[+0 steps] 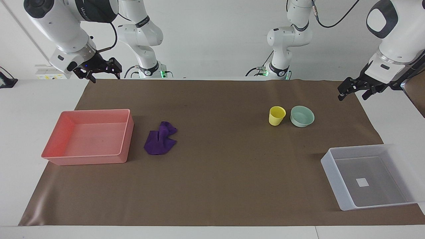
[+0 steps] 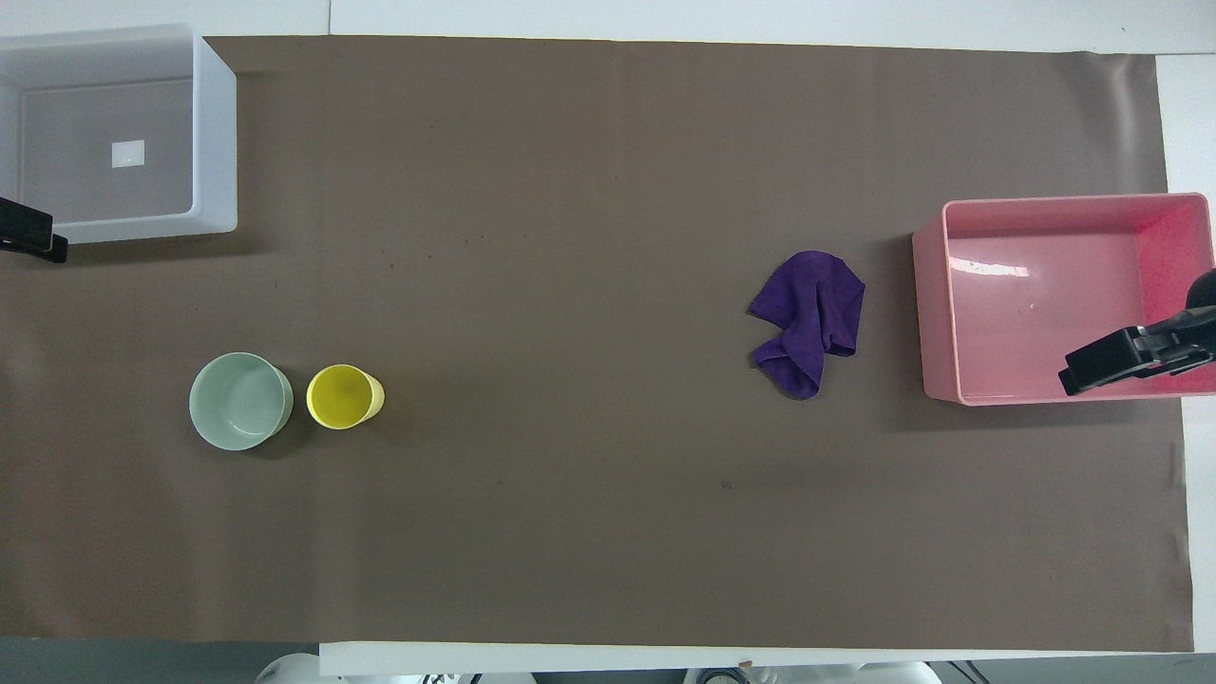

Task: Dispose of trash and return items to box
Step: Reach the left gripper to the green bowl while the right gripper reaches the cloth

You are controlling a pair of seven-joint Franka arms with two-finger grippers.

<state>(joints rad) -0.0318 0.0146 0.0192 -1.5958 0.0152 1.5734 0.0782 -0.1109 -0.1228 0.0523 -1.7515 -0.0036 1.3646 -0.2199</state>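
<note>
1. The brown mat [image 1: 219,186] covers the table and serves as the reference landmark for every position below.
2. The purple cloth rag [image 1: 160,138] lies bunched on the mat, toward the right arm's end, just beside the pink tray [image 1: 124,139] and not touching it.
3. The pink tray sits on the mat at the right arm's end. Its interior holds nothing.
4. The yellow cup [image 1: 276,115] stands upright on the mat, toward the left arm's end, mouth up.
5. The mint-green bowl [image 1: 302,116] sits just beside the cup, closer to the left arm's end of the mat. The 2 items stand apart by a narrow gap.
6. The translucent white bin [image 1: 332,172] rests at the mat corner at the left arm's end, farther from the robots than the cup and bowl. A small white square [image 1: 362,182] marks its grey bottom.
7. The right gripper [image 1: 99,71] hangs raised over the pink tray, at the right arm's end. Its jaws are spread and hold nothing.
8. The left gripper [image 1: 353,91] hangs raised over the mat edge at the left arm's end. Its jaws are spread and hold nothing.
</note>
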